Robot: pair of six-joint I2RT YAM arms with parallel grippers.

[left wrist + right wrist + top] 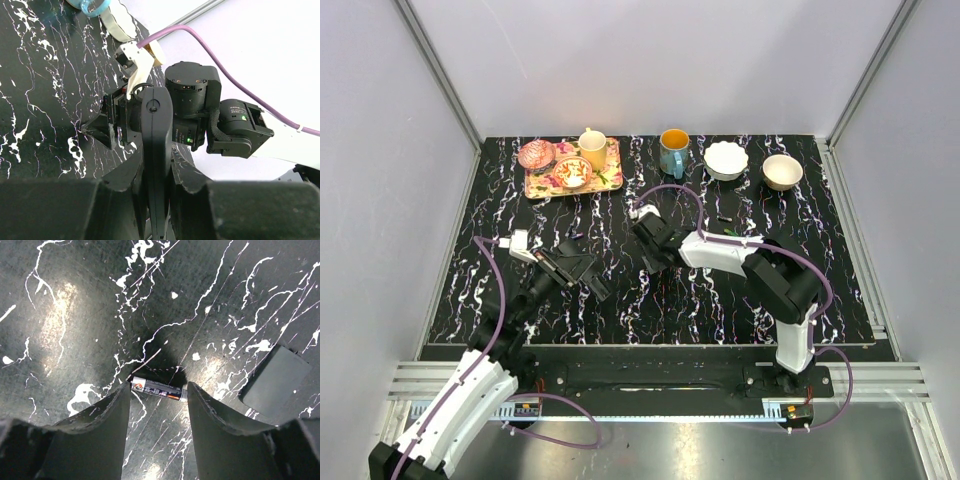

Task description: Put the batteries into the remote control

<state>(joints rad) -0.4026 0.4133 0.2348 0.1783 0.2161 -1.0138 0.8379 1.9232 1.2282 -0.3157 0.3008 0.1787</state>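
Remote (156, 117), slim and black, is clamped in the left gripper (157, 175), while the right gripper (158, 396) stands half open around a black battery (156, 388).

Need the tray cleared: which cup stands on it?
The yellow cup; the blue mug stands off the floral tray, on the table to its right.

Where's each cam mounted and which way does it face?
Top external: above, behind the robot, looks down on the table; left arm, right arm show.
Left wrist: faces across the table at the right gripper; own fingers clamp the remote.
Right wrist: looks straight down at a battery between its own fingers.
Shared: top and left wrist both show the remote.
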